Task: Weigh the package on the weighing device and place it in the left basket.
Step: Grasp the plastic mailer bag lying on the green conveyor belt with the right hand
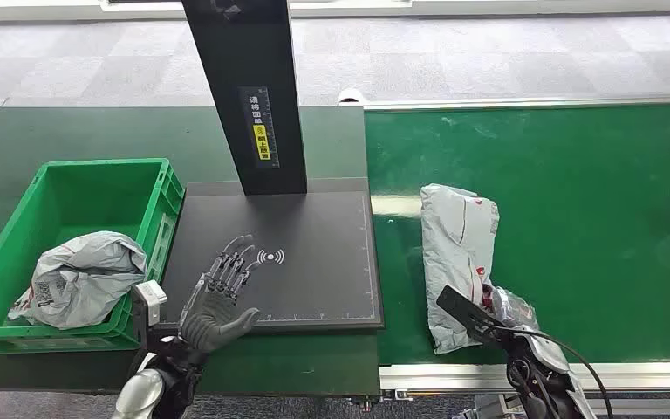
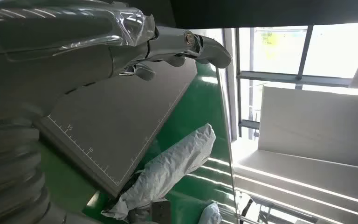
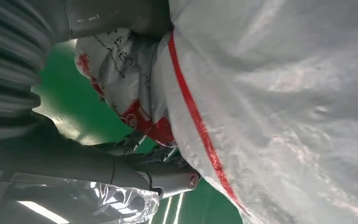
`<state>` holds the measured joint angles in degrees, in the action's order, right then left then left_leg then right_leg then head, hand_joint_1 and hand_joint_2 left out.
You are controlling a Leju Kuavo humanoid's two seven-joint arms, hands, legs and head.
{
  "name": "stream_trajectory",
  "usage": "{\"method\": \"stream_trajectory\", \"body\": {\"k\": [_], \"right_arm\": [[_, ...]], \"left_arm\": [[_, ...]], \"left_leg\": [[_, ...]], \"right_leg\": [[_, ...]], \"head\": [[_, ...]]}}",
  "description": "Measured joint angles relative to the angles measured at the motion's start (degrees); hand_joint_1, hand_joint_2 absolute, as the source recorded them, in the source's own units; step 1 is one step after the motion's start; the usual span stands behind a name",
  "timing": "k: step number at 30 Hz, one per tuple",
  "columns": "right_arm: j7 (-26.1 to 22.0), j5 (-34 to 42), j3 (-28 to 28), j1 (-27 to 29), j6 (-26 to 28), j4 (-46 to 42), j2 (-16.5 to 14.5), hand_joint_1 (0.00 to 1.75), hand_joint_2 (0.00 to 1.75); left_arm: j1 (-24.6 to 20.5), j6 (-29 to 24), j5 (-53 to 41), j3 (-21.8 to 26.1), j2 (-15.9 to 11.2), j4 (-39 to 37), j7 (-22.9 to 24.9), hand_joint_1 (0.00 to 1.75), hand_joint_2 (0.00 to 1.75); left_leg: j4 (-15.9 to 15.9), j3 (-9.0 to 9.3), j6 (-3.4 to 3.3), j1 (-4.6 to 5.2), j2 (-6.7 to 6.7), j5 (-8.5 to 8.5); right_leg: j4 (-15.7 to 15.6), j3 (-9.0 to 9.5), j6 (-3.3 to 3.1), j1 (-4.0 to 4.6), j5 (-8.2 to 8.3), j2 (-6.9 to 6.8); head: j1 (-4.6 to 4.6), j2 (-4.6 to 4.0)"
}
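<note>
Two grey packages in view: one already in the green basket [image 1: 153, 188] at far left, the other, the task's package [image 1: 456, 253], on the green belt [image 1: 576, 218] just right of the scale platform [image 1: 314, 262]. Package lies flat, long axis running away from the robot, near end toward the right hand [image 1: 497, 310].

Right hand sits at that near end, touching the wrapper. Right wrist view shows the grey thumb and dark fingers [image 3: 135, 144] against the red-printed plastic, but whether they have closed on it I cannot tell.

Left hand [image 1: 218, 301] hovers over the near-left part of the platform, fingers spread wide, holding nothing.

Judgement: right hand is much the nearer, so the pickup falls to it. The scale lies to the package's left, so the carry goes leftward across the belt edge.
</note>
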<state>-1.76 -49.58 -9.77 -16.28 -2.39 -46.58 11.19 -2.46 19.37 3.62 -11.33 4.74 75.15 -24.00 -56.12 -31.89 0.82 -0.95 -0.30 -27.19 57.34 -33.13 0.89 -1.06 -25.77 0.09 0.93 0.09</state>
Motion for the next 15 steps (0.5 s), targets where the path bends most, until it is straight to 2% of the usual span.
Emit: {"method": "stream_trajectory", "body": {"k": [7, 15], "right_arm": [[-3.3, 2.3, 0.0, -0.1, 1.2, -0.7, -0.1, 1.75, 1.75], [-8.9, 9.5, 0.5, 0.8, 1.3, -3.2, -0.5, 1.75, 1.75]], "left_arm": [[0.8, 0.0, 0.1, 0.6, 0.0, 1.3, 0.3, 0.0, 1.75], [1.4, 0.0, 0.4, 0.8, 0.0, 1.9, 0.3, 0.0, 1.75]], "left_leg": [[0.0, -0.14, 0.01, -0.02, -0.02, -0.02], [0.0, -0.45, 0.01, -0.02, -0.02, -0.02]], "right_leg": [[0.0, -0.16, -0.01, 0.03, -0.02, 0.0], [0.0, -0.45, 0.0, 0.04, -0.03, 0.0]], "head": [[0.01, 0.0], [0.01, 0.0]]}}
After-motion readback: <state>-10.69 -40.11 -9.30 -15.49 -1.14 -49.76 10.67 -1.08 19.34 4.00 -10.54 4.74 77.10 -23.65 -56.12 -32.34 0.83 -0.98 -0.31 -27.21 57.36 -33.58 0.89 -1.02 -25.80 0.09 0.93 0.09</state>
